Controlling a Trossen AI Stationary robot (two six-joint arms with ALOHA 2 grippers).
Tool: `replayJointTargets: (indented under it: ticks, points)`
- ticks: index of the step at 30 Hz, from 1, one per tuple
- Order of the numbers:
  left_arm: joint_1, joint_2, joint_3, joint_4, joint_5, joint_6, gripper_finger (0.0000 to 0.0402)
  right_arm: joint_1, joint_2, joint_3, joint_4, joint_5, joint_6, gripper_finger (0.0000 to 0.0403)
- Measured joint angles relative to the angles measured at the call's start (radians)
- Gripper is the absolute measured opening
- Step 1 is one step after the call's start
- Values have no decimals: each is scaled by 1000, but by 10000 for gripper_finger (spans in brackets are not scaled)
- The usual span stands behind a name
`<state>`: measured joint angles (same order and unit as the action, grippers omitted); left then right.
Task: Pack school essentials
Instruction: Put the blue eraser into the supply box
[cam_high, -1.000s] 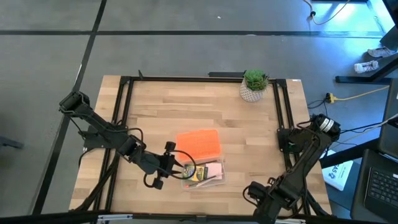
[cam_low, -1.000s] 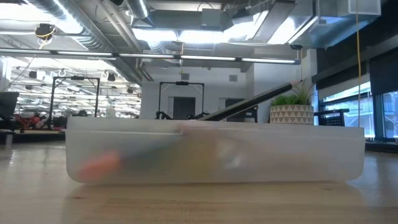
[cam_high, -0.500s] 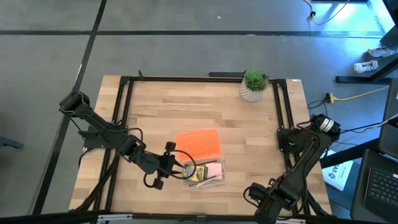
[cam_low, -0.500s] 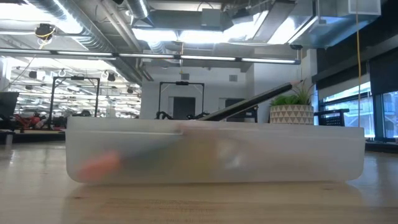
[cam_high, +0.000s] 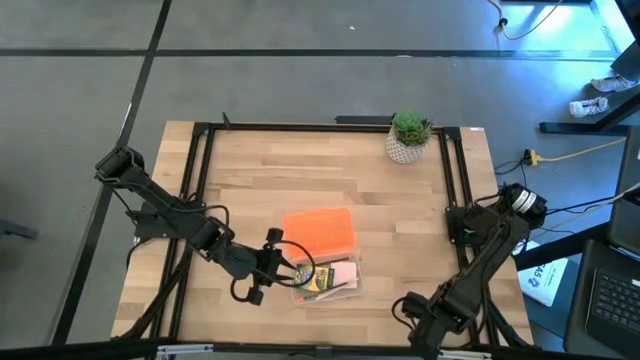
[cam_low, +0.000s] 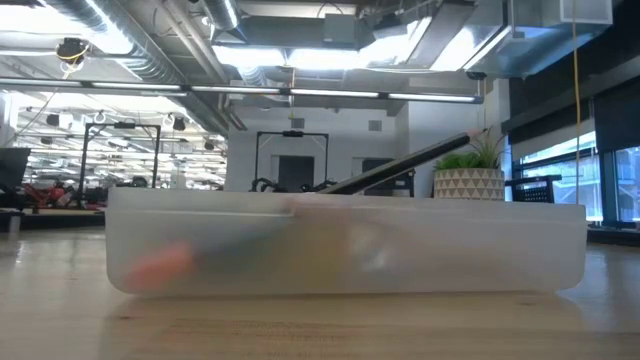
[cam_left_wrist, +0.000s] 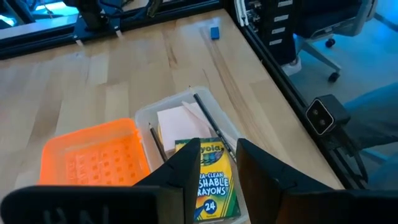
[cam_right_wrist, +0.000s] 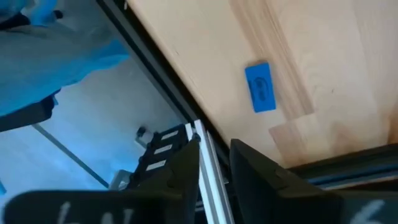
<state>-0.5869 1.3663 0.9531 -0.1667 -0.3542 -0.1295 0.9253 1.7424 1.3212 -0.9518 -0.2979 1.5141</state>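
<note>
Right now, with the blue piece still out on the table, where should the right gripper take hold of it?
Grip the tiny blue piece across its two long edges, coming straight down from above. It lies flat and alone on the bare wooden table, a small rectangle whose narrow width should fit between the fingers. The right gripper hangs over the table's edge nearby.

High cam looks straight down on the whole table (cam_high: 250, 170), w/ the clear case (cam_high: 325, 279) small at lower centre; low cam sits at tabletop level right up against that case (cam_low: 345, 250), facing across into the room, plant (cam_low: 470, 172) at right of frame. Left wrist cam looks down fwd past the left gripper (cam_left_wrist: 217, 165) at the crayon box (cam_left_wrist: 214, 186) at bottom centre, orange lid (cam_left_wrist: 93, 155) lower left, blue piece (cam_left_wrist: 214, 32) at top. Right wrist cam, close over the table edge past the right gripper (cam_right_wrist: 214, 165), shares that blue piece (cam_right_wrist: 260, 87), upper right of frame.
</note>
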Motion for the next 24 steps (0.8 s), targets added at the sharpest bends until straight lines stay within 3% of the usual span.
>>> replayJointTargets:
  ticks: [5,9,17,22,24]
  points:
    - [0,0,0,0,0,0,96,0,0,0,2,40,-1,61]
    - [0,0,0,0,0,0,96,0,0,0,9,68,-3,60]
    - [0,0,0,0,0,0,96,11,0,0,2,111,-2,120]
    - [0,0,0,0,0,0,96,34,0,-2,1,337,0,162]
    - [0,0,0,1,0,0,96,39,0,-2,-1,380,0,172]
